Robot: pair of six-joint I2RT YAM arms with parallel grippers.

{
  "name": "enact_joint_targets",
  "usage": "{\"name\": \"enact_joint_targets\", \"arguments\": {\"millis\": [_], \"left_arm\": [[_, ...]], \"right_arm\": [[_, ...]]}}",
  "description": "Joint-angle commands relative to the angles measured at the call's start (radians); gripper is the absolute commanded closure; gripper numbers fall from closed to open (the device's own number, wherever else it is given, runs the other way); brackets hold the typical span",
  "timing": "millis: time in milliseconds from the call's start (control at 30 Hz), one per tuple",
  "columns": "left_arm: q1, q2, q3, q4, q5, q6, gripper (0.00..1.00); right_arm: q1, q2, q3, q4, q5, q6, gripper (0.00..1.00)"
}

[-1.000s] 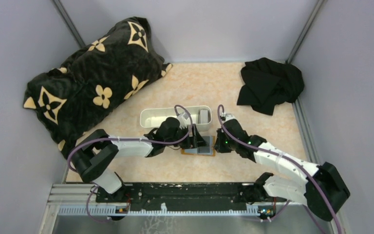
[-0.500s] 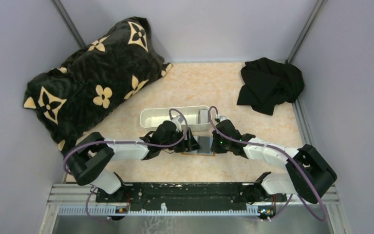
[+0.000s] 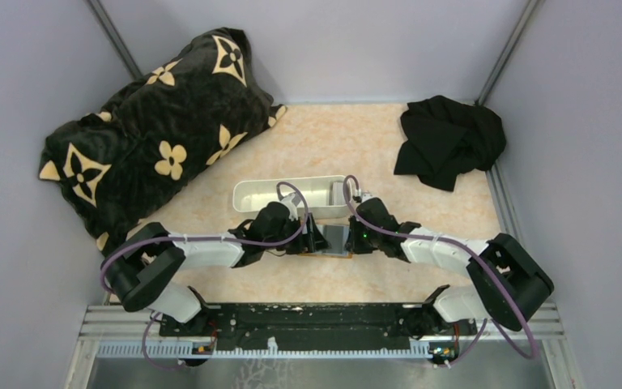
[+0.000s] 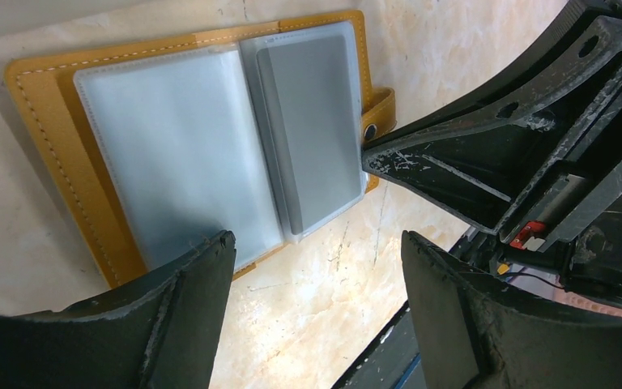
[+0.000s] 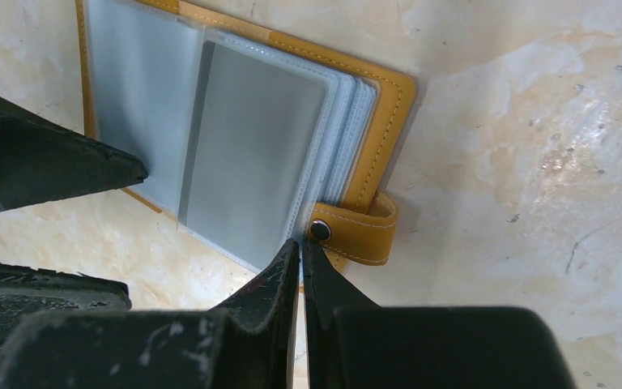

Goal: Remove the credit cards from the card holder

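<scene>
The card holder (image 3: 334,240) lies open on the table between my two grippers, orange-tan with clear sleeves (image 4: 178,154). A grey credit card (image 4: 312,130) sits inside the right-hand sleeve (image 5: 251,146). My left gripper (image 4: 317,243) is open and low over the holder's near edge, with one finger (image 4: 194,284) over the corner of the left sleeve. My right gripper (image 5: 301,243) is shut, its tips at the outer edge of the sleeve stack beside the snap strap (image 5: 356,231). Whether they pinch the sleeve edge does not show. Both grippers (image 3: 314,235) (image 3: 353,235) flank the holder in the top view.
A long white tray (image 3: 247,197) stands just behind the holder, with a grey flat piece (image 3: 338,191) at its right end. A black patterned pillow (image 3: 154,138) fills the back left. A black cloth (image 3: 449,142) is bunched at the back right.
My right arm has shifted a little left, its shut gripper still at the holder's right edge. My left gripper has drawn back a little to the left and stays open.
</scene>
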Motion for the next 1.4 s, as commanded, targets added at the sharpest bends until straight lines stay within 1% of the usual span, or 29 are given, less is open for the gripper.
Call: {"name": "enact_joint_targets", "arguments": {"millis": [0,233,667,1033,1367], "left_arm": [[0.005,0.022,-0.015,0.034,0.016,0.006,0.19],[0.007,0.031,-0.025,0.045,0.026,0.007,0.19],[0.015,0.045,-0.048,0.076,0.052,-0.004,0.19],[0.020,0.046,-0.055,0.084,0.055,-0.001,0.19],[0.024,0.030,-0.056,0.091,0.068,0.002,0.19]], "right_arm": [[-0.004,0.025,0.040,0.054,-0.038,-0.013,0.94],[-0.004,0.042,0.052,0.090,-0.079,0.003,0.94],[-0.003,0.059,0.111,0.092,-0.120,-0.002,0.94],[0.002,0.056,0.130,0.089,-0.148,-0.004,0.94],[0.033,0.058,0.174,0.058,-0.132,-0.011,0.94]]}}
